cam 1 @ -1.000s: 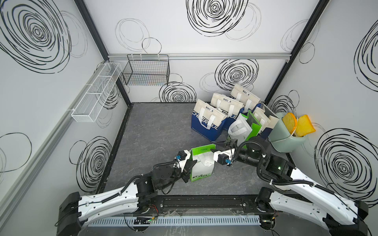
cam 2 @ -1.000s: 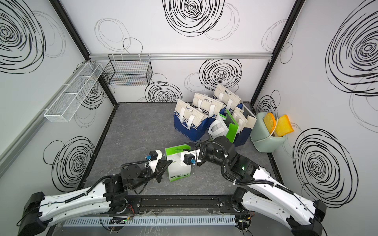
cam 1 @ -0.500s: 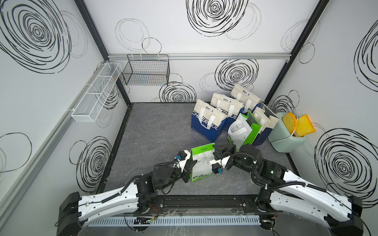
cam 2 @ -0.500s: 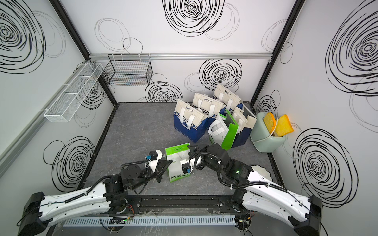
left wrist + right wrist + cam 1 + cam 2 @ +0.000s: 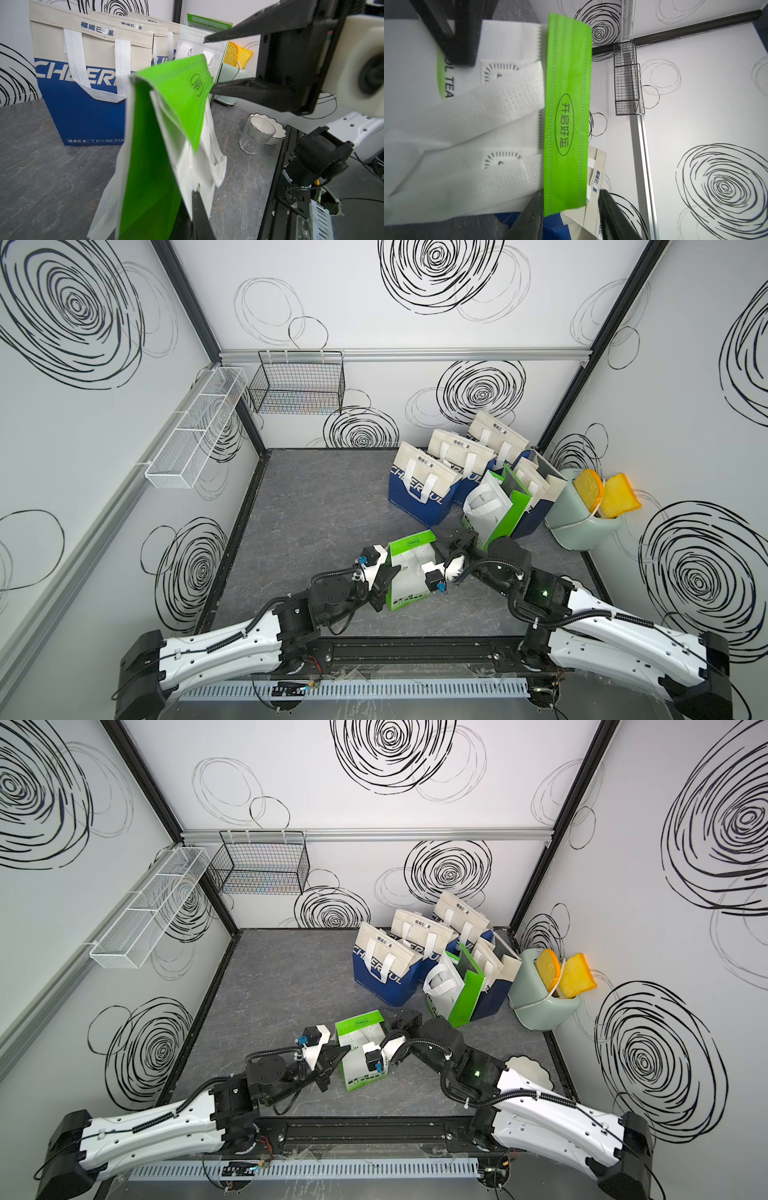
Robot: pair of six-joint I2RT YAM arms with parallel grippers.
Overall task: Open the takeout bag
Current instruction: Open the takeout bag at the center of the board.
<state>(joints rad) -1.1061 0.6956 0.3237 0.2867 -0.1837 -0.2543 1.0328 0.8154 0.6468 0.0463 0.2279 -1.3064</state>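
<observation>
In both top views the left gripper (image 5: 388, 576) stays clamped on the side of the takeout bag (image 5: 411, 576), near the worktop's front edge. The right gripper (image 5: 571, 195) has swung in, jaws now apart astride the green flap (image 5: 566, 104), likely ready to peel it. On the grey worktop (image 5: 316, 510), walled by scribbled panels, blue bags (image 5: 419, 493) and a toaster (image 5: 582, 522) crowd the far right corner.

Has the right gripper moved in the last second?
Yes. The right gripper has swung at the wrist toward the black front rail, beside the green-and-white nonwoven takeout bag.
</observation>
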